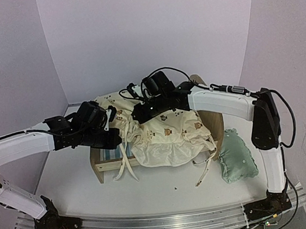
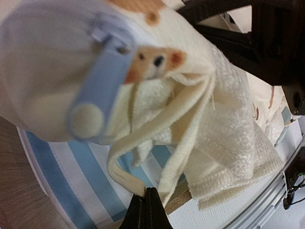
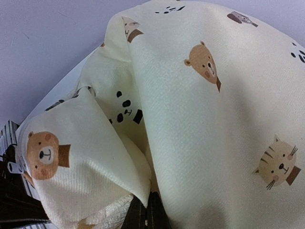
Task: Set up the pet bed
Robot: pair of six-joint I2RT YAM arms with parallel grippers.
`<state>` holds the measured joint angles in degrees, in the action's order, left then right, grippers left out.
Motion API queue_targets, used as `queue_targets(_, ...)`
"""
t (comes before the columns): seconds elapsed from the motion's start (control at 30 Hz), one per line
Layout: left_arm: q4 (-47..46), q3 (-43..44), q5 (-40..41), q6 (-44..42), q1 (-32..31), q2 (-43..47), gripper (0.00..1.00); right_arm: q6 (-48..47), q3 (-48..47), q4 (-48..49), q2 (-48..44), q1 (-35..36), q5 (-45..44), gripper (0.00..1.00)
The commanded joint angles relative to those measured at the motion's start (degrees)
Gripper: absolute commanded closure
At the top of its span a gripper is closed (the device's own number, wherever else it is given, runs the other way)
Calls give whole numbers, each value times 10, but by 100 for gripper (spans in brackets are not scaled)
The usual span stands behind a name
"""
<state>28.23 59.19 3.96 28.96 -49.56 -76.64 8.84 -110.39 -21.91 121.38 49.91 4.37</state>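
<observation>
The pet bed [image 1: 100, 165] is a light-wood frame in the middle of the table, its arched headboard [image 1: 215, 120] to the right. Its blue-and-white striped base [image 1: 109, 154] shows at the left end and in the left wrist view [image 2: 62, 176]. The cream bear-print cushion [image 1: 166, 137] lies bunched over most of the bed, with ties hanging off the front. My left gripper [image 1: 112, 131] is shut on a cream edge strip of the cushion [image 2: 224, 124] above the striped base [image 2: 145, 198]. My right gripper [image 1: 137, 114] is shut on a fold of the cushion [image 3: 205, 124], jaws together [image 3: 148, 205].
A small mint green pillow [image 1: 236, 157] lies on the table right of the bed. Loose cushion ties [image 1: 202, 170] trail on the table in front. White walls close in the back and sides. A metal rail [image 1: 164, 220] runs along the near edge.
</observation>
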Motion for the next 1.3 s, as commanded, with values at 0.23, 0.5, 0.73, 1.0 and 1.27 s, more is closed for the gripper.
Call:
queue_targets(0.23, 69, 82, 102, 2, -2, 2, 100, 126, 35, 3, -62, -6, 66, 100)
queue_targets(0.5, 103, 120, 133, 6, -2, -17, 100, 180, 52, 5, -82, -6, 103, 100)
queue_targets(0.73, 128, 151, 162, 6, -2, -22, 100, 186, 59, 12, -85, -9, 115, 100)
queue_targets(1.0, 139, 175, 191, -5, -1, -28, 100, 248, 87, 66, -95, -24, 156, 100)
queue_targets(1.27, 148, 182, 215, -8, -1, -33, 100, 262, 96, 75, -78, -41, 172, 100)
